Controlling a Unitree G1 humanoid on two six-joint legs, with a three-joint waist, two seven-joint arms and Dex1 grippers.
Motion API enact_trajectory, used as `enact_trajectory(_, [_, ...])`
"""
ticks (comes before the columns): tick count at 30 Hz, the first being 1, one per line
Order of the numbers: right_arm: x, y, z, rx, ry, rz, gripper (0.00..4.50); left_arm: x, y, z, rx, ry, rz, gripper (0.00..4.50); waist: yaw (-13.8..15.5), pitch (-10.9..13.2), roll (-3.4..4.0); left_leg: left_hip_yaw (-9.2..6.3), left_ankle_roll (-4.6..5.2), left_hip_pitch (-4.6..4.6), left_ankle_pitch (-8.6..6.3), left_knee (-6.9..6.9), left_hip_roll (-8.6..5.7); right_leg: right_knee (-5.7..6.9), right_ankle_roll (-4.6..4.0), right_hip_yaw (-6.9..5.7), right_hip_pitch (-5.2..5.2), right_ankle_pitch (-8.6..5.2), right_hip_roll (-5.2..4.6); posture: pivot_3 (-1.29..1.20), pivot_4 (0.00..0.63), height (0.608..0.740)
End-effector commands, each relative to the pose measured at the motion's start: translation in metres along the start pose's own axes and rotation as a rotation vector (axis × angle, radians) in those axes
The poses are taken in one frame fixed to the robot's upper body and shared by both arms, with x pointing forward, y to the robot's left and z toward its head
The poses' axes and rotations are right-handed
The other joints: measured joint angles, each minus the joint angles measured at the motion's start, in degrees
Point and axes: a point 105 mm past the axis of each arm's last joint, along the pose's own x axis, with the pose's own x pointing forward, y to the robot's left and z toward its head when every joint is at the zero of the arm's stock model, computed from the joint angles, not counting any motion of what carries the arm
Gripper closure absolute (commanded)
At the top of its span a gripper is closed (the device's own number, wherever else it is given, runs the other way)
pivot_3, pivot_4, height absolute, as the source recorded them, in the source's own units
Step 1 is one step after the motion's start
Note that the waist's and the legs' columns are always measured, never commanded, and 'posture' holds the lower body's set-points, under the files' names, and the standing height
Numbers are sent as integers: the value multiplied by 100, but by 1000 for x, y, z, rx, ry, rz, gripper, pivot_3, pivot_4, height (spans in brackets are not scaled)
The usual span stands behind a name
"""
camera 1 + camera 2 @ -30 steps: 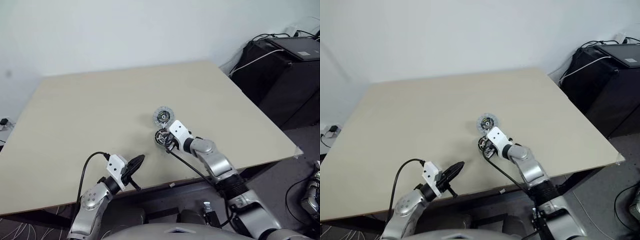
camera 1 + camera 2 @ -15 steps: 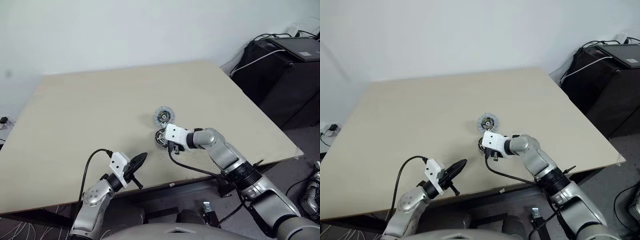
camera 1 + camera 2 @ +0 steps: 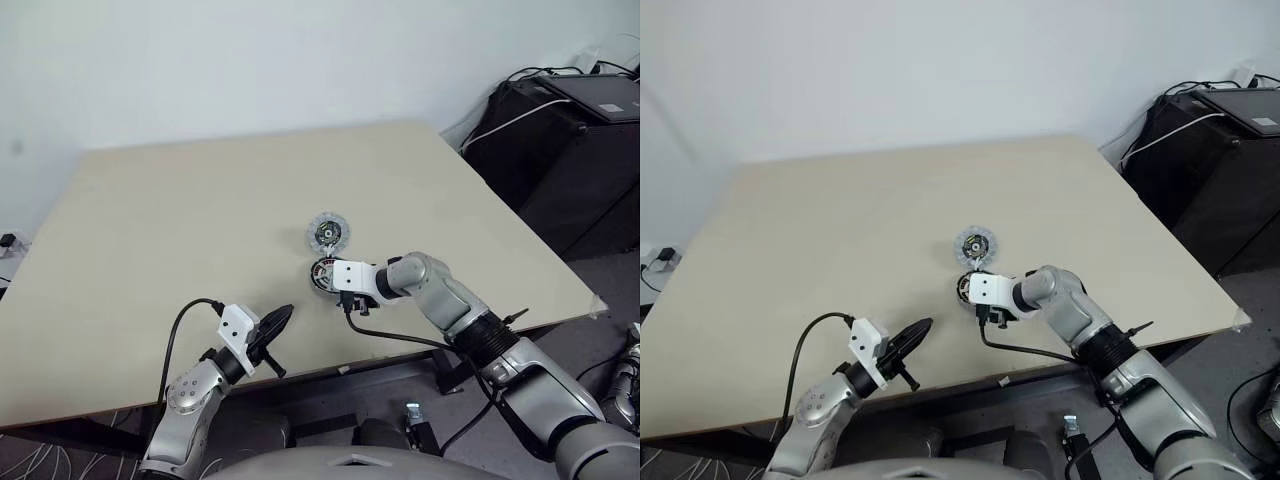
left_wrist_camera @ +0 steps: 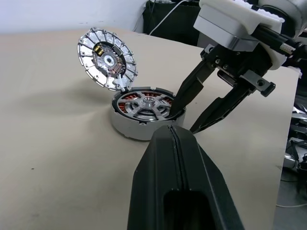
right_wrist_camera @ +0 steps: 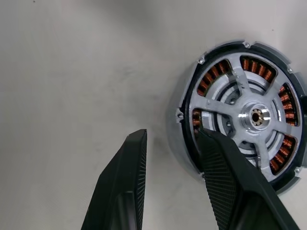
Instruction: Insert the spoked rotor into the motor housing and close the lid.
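Note:
The motor housing (image 3: 322,272) sits near the middle of the table, copper windings (image 5: 217,68) ringing its inside. The spoked rotor (image 5: 254,115) lies seated in it, silver spokes over the windings. The lid (image 4: 108,57) stands tilted up at the housing's far side, its inner face showing. My right gripper (image 5: 170,136) is open and points steeply down at the housing's edge. One of its fingers (image 5: 225,163) lies over the rim and the other hangs over bare table beside it. My left gripper (image 3: 275,322) is shut and holds nothing, level near the table's front edge.
The pale table (image 3: 200,200) has open surface all around the motor. Black equipment with cables (image 3: 570,150) stands off the table's right side. A black cable (image 3: 400,338) loops from my right wrist over the front edge.
My right gripper has opened from shut and its wrist has turned, so the forearm now comes in from the right. The left arm, housing and lid have stayed put.

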Motion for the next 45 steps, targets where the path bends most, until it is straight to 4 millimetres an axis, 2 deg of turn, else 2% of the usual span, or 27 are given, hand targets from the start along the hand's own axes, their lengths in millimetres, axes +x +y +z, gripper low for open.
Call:
enact_trajectory(1, [-1,-8,5,-34,0,-18,2681,3,-1,9,10,-39,-1,4500,-5,-1,-1,0,0,1,0,0,0,0,0,0,0,0,0,0,0,740])
enact_trajectory(3, [0,-10,4,-30,4,-23,2858,3,-1,8,6,-39,0,4500,-15,-1,-1,3,-1,3,0,1,2,1,-2,0,1,2,1,0,0,740])
enact_trajectory(7, [-1,-10,4,-20,-10,-26,3970,4,-2,7,1,-38,1,4500,-5,-3,-4,6,-2,9,1,2,5,3,3,0,5,1,1,0,0,740])
enact_trajectory(9, [-3,-11,4,-12,-22,-35,4378,4,-3,7,-1,-39,1,4500,-4,-3,-4,6,-2,12,1,2,7,2,2,0,6,2,3,0,0,740])
enact_trajectory(15, [-10,-8,4,1,-45,-46,4402,6,-3,7,-6,-38,1,4500,17,-2,-5,6,-2,10,1,1,6,1,0,0,5,3,2,0,0,740])
enact_trajectory(19, [-18,-2,14,51,-112,-42,4402,7,-3,6,-8,-32,-1,4500,41,-2,-6,5,0,-3,-2,0,4,-1,-9,0,-5,7,1,0,0,740])
enact_trajectory(24, [-31,18,17,132,-155,26,4402,7,-2,5,-10,-28,2,4500,40,-2,-7,5,12,-56,3,4,4,-1,-12,2,-63,10,1,0,0,740])
enact_trajectory(31, [-39,44,22,239,-196,83,4402,5,-1,4,-19,-20,7,4500,41,0,-10,6,5,-58,-16,5,4,-8,-12,1,-60,9,-2,0,0,740])
enact_trajectory(33, [-37,45,30,294,-228,66,4402,5,-1,3,-20,-16,5,4500,37,2,-14,7,5,-58,-16,6,5,-8,-11,0,-60,8,-2,0,0,740])
enact_trajectory(39, [-17,27,48,509,-271,-58,4402,6,0,2,-24,-8,-2,4500,18,5,-18,9,-2,-58,-12,12,11,0,-11,-1,-62,9,2,0,0,740])
enact_trajectory(45, [5,21,50,651,-235,-97,4402,5,-1,1,-27,-3,0,4500,20,4,-18,9,-4,-57,-10,14,7,2,-18,-1,-62,14,3,0,0,740])
